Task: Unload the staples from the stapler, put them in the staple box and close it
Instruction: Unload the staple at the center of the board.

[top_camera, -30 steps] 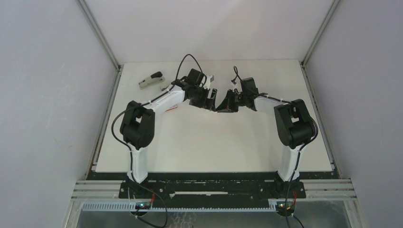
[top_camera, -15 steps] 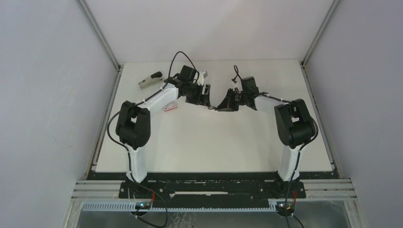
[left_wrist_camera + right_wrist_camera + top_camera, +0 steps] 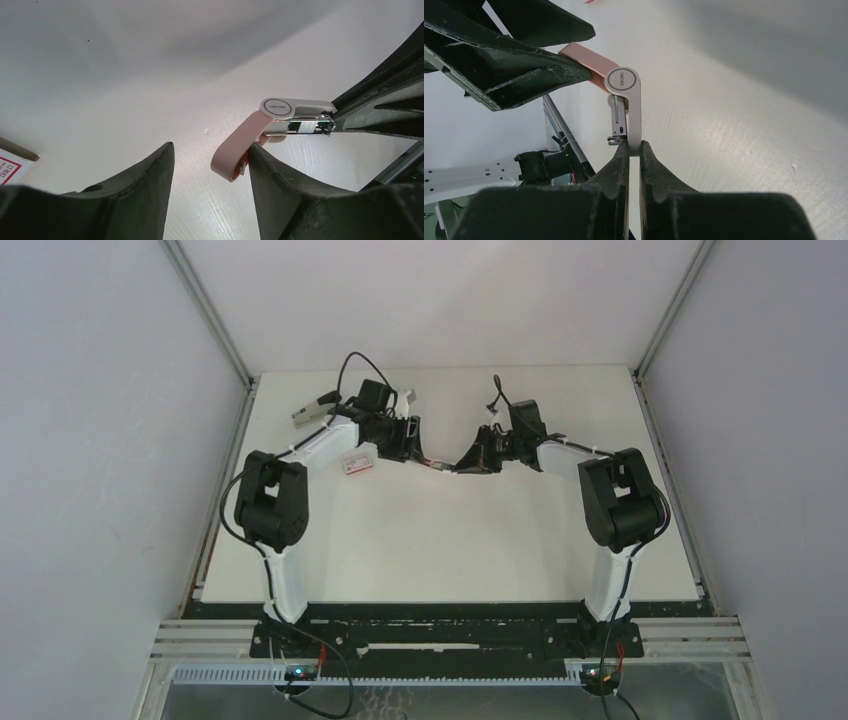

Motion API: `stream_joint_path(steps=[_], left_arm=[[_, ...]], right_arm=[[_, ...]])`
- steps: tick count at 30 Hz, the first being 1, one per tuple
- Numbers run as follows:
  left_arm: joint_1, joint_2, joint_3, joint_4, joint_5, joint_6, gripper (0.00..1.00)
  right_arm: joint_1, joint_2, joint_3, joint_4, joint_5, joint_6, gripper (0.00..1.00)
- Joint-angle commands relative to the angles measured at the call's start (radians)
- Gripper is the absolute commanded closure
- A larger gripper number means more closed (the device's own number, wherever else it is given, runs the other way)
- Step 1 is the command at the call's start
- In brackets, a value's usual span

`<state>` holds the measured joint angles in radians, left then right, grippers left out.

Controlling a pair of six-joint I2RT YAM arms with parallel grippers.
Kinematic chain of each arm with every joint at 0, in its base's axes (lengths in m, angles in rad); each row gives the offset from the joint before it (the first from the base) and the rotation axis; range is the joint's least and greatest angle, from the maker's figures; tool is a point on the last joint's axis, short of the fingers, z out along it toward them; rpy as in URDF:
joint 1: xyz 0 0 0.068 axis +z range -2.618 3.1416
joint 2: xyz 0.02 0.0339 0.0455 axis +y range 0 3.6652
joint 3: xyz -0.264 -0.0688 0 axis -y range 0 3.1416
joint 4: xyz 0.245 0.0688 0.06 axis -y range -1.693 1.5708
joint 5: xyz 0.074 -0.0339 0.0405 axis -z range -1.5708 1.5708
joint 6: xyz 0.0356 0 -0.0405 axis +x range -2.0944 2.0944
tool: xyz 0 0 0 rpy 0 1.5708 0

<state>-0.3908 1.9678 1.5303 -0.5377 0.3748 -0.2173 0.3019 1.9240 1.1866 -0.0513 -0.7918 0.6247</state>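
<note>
Our left gripper (image 3: 210,155) swung to the upper left, jaws apart around the pink cover (image 3: 235,152), hinged open; right gripper (image 3: 633,146) clamps the stapler (image 3: 635,112), magazine (image 3: 300,126) exposed for unloading.

The stapler (image 3: 250,137) has a smooth matt pink plastic arm and a shiny metal channel (image 3: 305,126). The left gripper (image 3: 209,147) has rough, dull black plastic fingers (image 3: 130,195). The table (image 3: 150,100) is matt white and faintly grained.

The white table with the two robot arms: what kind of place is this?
Probably a robot lab test booth: plain grey walls close in the white table, and the left arm and right arm are bolted to a metal rail at its edge.
</note>
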Motion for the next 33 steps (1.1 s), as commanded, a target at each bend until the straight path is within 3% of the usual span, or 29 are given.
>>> stream_joint_path(steps=[1,9,16,24,33], left_arm=[[0.009,-0.076,-0.015,0.045,0.069,0.004,0.37],[0.009,-0.107,0.019,0.05,0.136,0.024,0.19],[0.029,-0.131,0.011,0.057,0.182,0.056,0.09],[0.053,-0.158,-0.058,0.091,0.202,0.095,0.06],[0.067,-0.192,-0.129,0.151,0.221,0.162,0.06]], right_arm=[[-0.005,-0.045,0.025,0.052,-0.032,-0.027,1.0],[-0.003,-0.063,0.036,0.016,-0.002,-0.103,1.0],[-0.001,-0.114,0.036,-0.015,0.038,-0.308,1.0],[0.056,-0.156,0.022,-0.076,0.17,-0.599,1.0],[0.122,-0.252,-0.119,0.068,0.284,-0.828,1.0]])
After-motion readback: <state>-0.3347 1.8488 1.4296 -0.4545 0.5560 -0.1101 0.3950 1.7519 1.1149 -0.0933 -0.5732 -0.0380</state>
